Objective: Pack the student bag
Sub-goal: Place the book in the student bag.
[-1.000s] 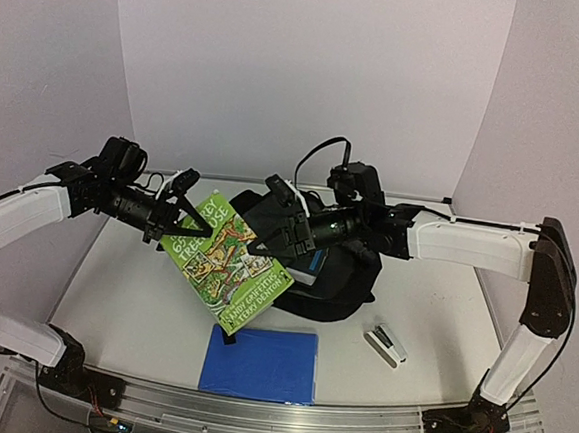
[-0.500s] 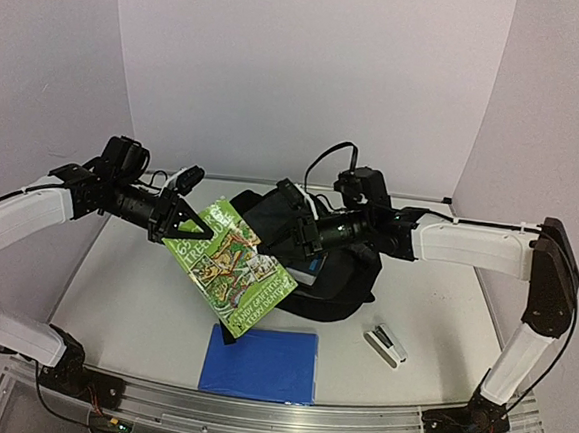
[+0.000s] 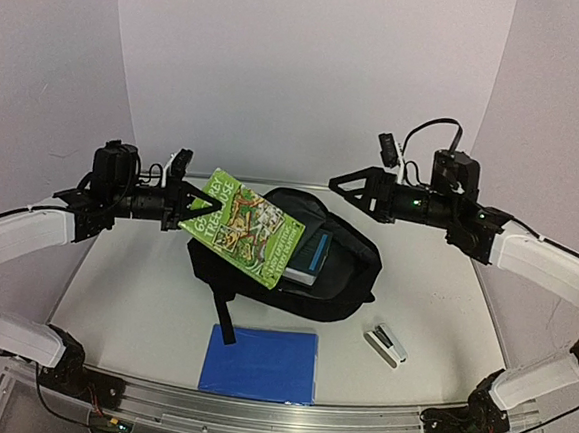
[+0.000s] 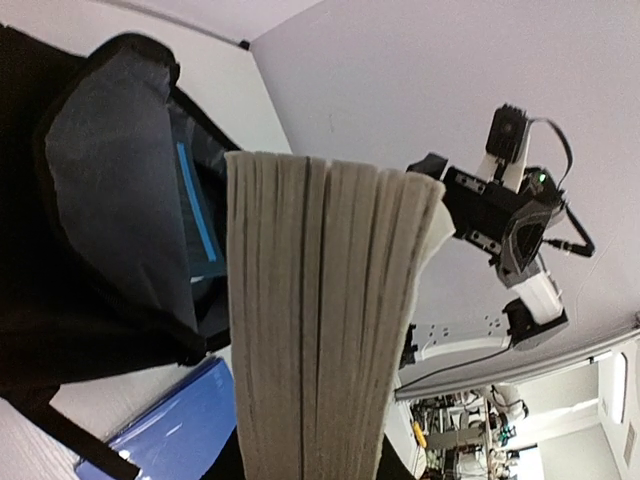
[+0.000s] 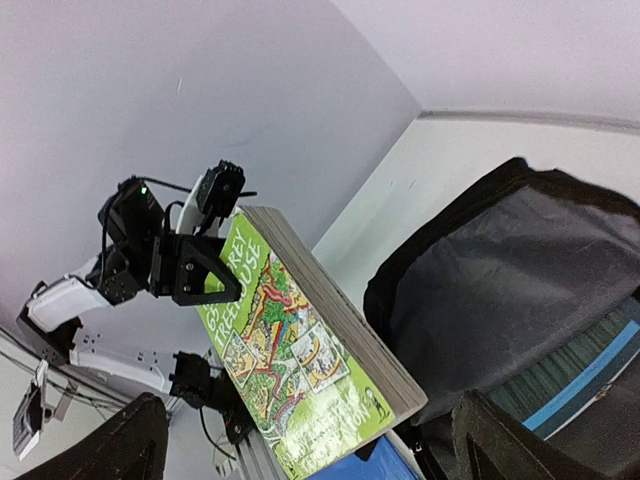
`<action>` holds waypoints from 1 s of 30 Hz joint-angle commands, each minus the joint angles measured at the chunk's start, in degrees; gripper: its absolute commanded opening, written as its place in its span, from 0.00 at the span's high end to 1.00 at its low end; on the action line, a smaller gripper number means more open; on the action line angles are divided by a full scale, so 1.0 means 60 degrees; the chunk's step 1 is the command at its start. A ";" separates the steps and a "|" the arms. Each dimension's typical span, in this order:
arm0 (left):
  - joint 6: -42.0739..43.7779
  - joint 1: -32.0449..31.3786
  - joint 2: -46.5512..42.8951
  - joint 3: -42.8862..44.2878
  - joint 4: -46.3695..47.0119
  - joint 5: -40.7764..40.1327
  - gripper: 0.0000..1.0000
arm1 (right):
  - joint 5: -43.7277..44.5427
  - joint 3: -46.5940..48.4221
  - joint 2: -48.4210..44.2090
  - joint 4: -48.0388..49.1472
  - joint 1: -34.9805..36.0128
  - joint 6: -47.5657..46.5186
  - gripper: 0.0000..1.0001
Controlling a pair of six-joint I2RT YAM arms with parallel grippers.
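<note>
Left wrist only: the green book [image 4: 320, 330] shows as bare page edges, with the grey lining of the student bag [image 4: 110, 200] beside it.
Top view only: a small stapler-like item [image 3: 385, 344], on the surface [image 3: 133, 294] at the front right of the student bag.
Left jaws: clamped on the book's corner, holding it tilted in the air.
Right jaws: spread wide, empty, high.
Student bag: lying open, below and between both jaws, under the book's lower end.
Room: pale lilac walls.

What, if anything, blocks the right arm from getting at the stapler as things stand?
Probably nothing, so likely yes. The right gripper is raised, open and empty, and the stapler lies bare on the table on that arm's side, apart from the student bag and the blue folder.
</note>
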 commanded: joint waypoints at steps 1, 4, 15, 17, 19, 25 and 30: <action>-0.1495 -0.0259 0.0076 0.0444 0.3491 -0.0522 1.00 | 0.0557 -0.0849 -0.0794 0.1196 -0.0187 0.0375 0.02; -0.1621 -0.0753 0.0508 0.0774 0.4100 -0.0568 1.00 | -0.0045 -0.1644 -0.1079 0.2273 -0.0311 0.0922 0.02; -0.1972 -0.1779 0.1717 0.1292 0.5958 -0.0308 1.00 | -0.0572 -0.3964 -0.1876 0.6154 -0.0410 0.3061 0.02; -0.1992 -0.1919 0.1887 0.1413 0.6130 -0.0252 1.00 | -0.0527 -0.4112 -0.1841 0.6185 -0.0407 0.3142 0.02; -0.2043 -0.2070 0.2048 0.1501 0.6380 -0.0224 1.00 | -0.0451 -0.4242 -0.1779 0.6220 -0.0410 0.3217 0.02; -0.1903 -0.2425 0.2271 0.1661 0.6678 -0.0268 1.00 | -0.0289 -0.4618 -0.1631 0.6408 -0.0411 0.3405 0.02; -0.1840 -0.2450 0.2283 0.1662 0.6738 -0.0301 1.00 | -0.0892 -0.4692 -0.1199 0.7242 -0.0411 0.3832 0.02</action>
